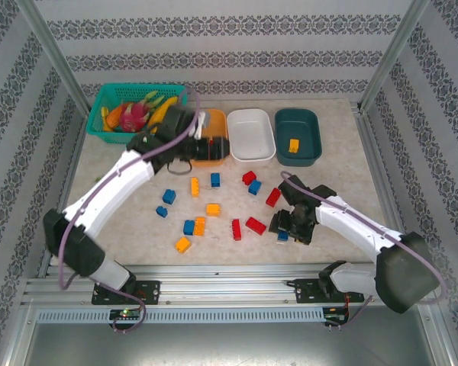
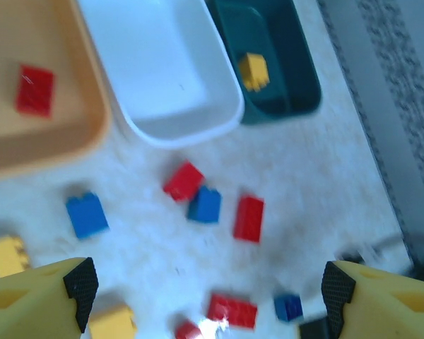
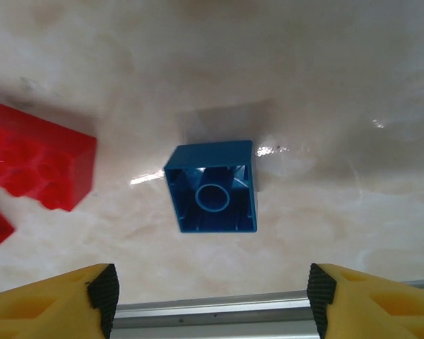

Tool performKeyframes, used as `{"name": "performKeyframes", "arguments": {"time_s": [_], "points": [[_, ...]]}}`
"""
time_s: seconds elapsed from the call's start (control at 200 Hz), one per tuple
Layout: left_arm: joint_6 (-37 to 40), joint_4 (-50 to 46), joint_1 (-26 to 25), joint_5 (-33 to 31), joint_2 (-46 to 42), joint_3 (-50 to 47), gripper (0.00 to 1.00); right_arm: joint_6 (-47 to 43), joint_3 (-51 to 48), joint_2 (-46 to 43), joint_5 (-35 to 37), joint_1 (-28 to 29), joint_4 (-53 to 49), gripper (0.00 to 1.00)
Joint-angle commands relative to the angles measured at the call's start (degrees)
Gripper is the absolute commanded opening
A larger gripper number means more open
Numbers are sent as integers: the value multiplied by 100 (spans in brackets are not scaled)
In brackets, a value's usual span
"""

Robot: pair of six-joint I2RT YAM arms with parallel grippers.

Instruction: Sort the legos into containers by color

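Left hand (image 2: 208,289) is held wide, nothing gripped, by the orange bin (image 2: 63,145) where a red lego (image 2: 35,90) is parked. Right hand (image 3: 210,293) is spread around an ungripped blue lego (image 3: 212,187) on the table (image 3: 325,85).

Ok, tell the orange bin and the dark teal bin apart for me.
The orange bin sits left of the white bin, the dark teal bin right of it. The orange bin holds a red brick; the dark teal bin holds a yellow brick. Both are smooth rounded rectangular bins of matching shape.
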Motion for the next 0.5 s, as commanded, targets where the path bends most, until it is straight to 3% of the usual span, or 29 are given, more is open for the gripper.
{"name": "performKeyframes", "arguments": {"time_s": [0.0, 0.185, 0.35, 0.495], "points": [[-332, 584, -370, 96, -683, -1067, 86, -8, -113, 270, 54, 104, 327, 72], [-668, 658, -831, -9, -1670, -2237, 86, -122, -117, 653, 248, 105, 631, 65], [-708, 553, -903, -90, -1857, -2358, 86, -304, -39, 1030, 373, 72, 781, 57], [-753, 652, -940, -97, -1845, -2319, 86, -429, -19, 1196, 560, 74, 784, 45]]}}
